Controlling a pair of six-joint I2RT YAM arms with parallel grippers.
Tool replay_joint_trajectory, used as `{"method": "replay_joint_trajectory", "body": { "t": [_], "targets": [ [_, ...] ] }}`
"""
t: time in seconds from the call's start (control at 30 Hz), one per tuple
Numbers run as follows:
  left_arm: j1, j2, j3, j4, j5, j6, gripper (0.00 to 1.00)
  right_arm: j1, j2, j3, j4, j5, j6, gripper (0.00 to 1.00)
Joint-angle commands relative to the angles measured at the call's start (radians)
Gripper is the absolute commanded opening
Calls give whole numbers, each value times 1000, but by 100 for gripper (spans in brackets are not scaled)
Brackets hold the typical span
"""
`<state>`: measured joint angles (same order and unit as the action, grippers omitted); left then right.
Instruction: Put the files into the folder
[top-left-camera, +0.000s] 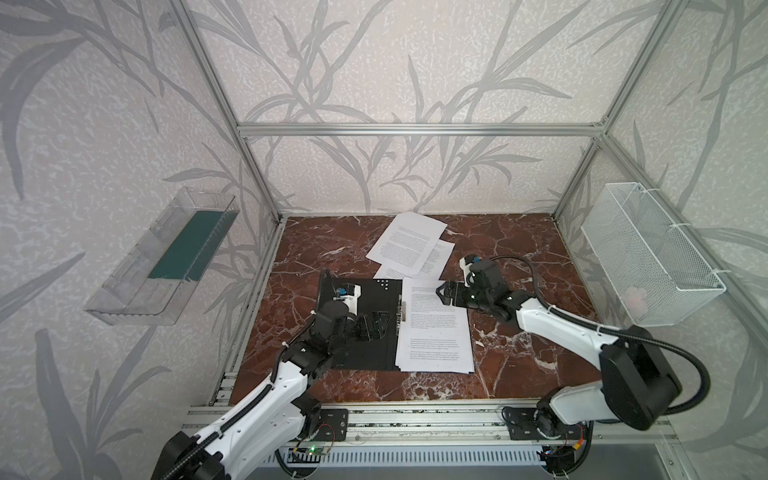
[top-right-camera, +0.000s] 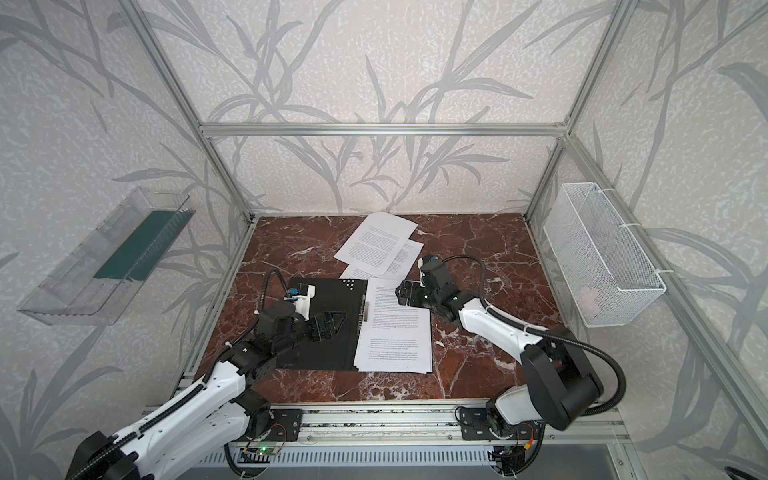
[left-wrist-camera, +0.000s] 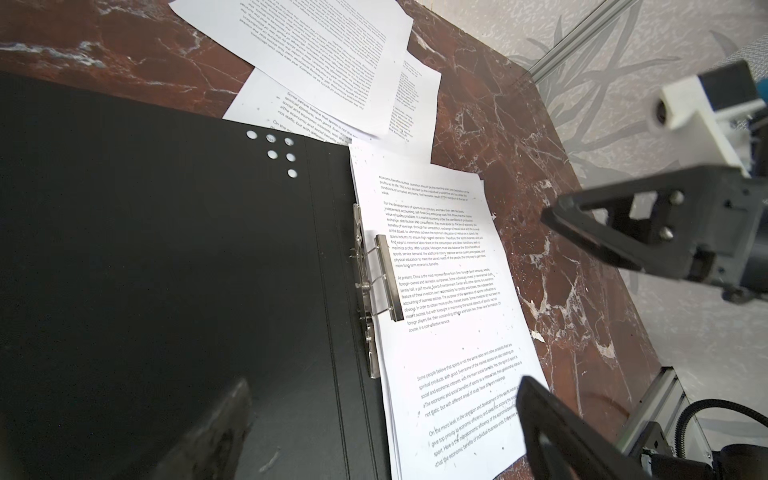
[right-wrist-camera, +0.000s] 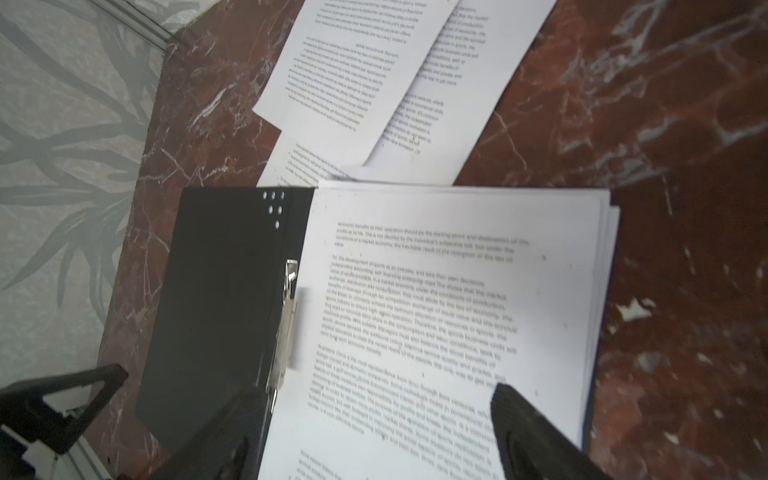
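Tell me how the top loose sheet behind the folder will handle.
Top loose sheet looks thin, so it would probably droop from a corner pinch. It lies flat overlapping other sheets on the marble-patterned table; pushed, it likely slides and may drag them.

The folder (top-left-camera: 374, 299) lies open on the table (top-left-camera: 519, 365); a stack of files (top-left-camera: 434, 328) sits on its right half, loose sheets (top-left-camera: 409, 245) behind it.
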<state>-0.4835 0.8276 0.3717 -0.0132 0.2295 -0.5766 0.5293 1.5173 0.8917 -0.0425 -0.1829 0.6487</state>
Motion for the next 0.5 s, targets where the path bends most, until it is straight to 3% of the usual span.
{"method": "replay_joint_trajectory", "body": {
  "t": [0.0, 0.2, 0.47],
  "targets": [
    [-3, -14, 20, 17, -2, 2, 99, -22, 154, 132, 59, -142, 65, 81],
    [-3, -22, 18, 23, 7, 0, 99, -34, 411, 354, 96, -192, 143, 76],
    [-4, -28, 9, 41, 24, -13, 99, -49, 576, 480, 128, -190, 239, 72]
  ]
}}
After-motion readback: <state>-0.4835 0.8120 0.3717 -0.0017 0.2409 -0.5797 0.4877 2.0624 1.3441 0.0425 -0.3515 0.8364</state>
